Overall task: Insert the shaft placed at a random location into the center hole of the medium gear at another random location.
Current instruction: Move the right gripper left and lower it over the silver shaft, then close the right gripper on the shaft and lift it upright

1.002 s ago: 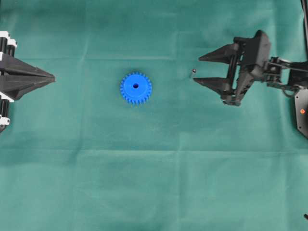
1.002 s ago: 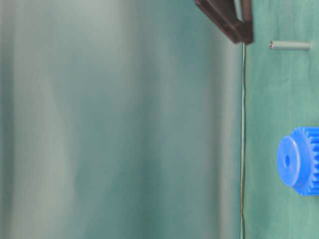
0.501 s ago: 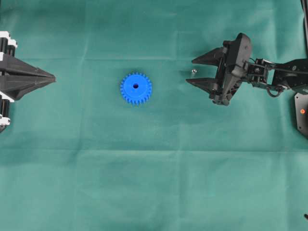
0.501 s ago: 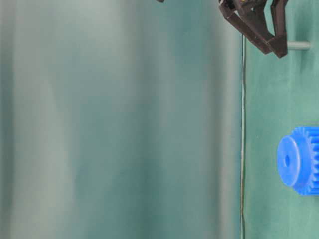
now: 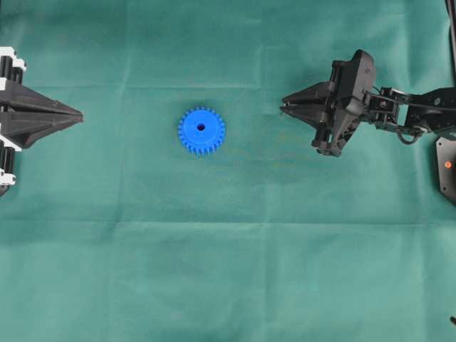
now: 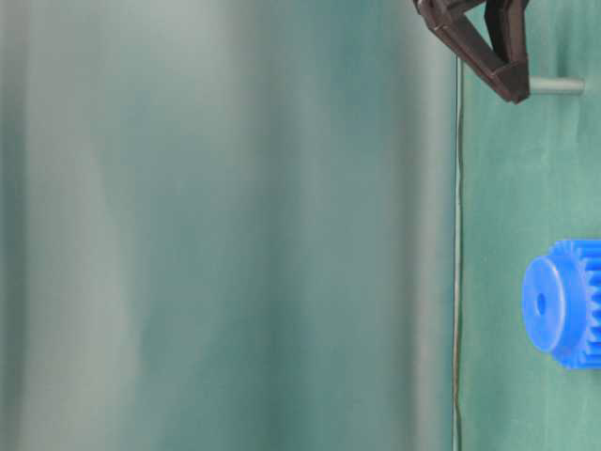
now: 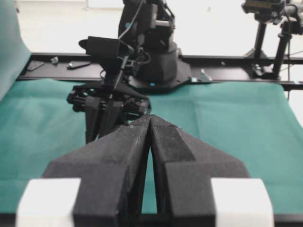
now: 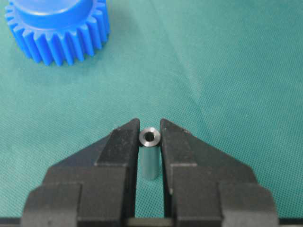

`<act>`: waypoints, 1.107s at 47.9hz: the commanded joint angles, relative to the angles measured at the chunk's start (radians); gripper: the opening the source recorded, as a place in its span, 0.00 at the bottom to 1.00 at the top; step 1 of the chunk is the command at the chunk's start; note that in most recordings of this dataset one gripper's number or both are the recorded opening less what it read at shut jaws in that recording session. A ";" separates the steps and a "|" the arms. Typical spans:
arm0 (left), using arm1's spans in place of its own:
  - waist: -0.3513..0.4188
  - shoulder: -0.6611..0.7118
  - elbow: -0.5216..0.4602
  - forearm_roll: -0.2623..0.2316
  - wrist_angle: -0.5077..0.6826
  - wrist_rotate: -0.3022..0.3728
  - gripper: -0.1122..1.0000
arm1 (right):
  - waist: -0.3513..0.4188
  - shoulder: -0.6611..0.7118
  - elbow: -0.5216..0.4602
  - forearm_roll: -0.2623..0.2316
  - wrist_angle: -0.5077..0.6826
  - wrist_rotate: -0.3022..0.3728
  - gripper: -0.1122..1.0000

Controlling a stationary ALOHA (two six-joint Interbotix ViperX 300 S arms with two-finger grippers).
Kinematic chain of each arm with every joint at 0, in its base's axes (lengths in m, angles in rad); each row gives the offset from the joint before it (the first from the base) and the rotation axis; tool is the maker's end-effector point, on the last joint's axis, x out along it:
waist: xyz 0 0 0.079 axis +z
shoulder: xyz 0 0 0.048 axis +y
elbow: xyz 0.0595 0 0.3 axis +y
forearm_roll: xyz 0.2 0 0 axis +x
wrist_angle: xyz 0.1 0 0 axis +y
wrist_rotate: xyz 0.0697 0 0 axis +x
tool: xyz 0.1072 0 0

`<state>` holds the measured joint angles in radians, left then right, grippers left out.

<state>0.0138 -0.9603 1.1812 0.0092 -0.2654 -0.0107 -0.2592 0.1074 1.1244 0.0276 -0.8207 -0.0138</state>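
Observation:
The blue medium gear (image 5: 201, 131) lies flat on the green cloth, its center hole (image 5: 201, 127) facing up; it also shows in the table-level view (image 6: 563, 303) and the right wrist view (image 8: 57, 28). My right gripper (image 5: 283, 108) is shut on the silvery shaft (image 8: 150, 138), which stands upright between the fingertips (image 8: 124, 137), right of the gear and apart from it. The shaft's lower part shows in the table-level view (image 6: 556, 85); from overhead it is hidden by the fingers. My left gripper (image 5: 78, 114) is shut and empty at the left edge, far from the gear.
The green cloth (image 5: 228, 271) covers the whole table, with faint fold lines. The right arm's black base (image 5: 447, 167) sits at the right edge. In the left wrist view the right arm (image 7: 113, 99) faces me, with a black frame rail (image 7: 236, 61) behind it.
My right gripper moved left around the shaft and closed its fingers on it. The gear and the left arm have not moved.

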 commanded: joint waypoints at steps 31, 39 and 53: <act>0.003 0.008 -0.020 0.002 0.002 -0.002 0.10 | 0.005 -0.298 -0.075 -0.003 0.310 -0.002 0.22; 0.003 0.009 -0.018 0.002 0.005 -0.002 0.10 | 0.005 -0.324 -0.078 -0.003 0.342 -0.012 0.22; 0.003 0.009 -0.018 0.003 0.005 -0.002 0.10 | 0.009 -0.310 -0.092 -0.003 0.339 -0.011 0.22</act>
<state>0.0138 -0.9603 1.1796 0.0092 -0.2577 -0.0107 -0.2562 -0.1979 1.0615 0.0245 -0.4786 -0.0153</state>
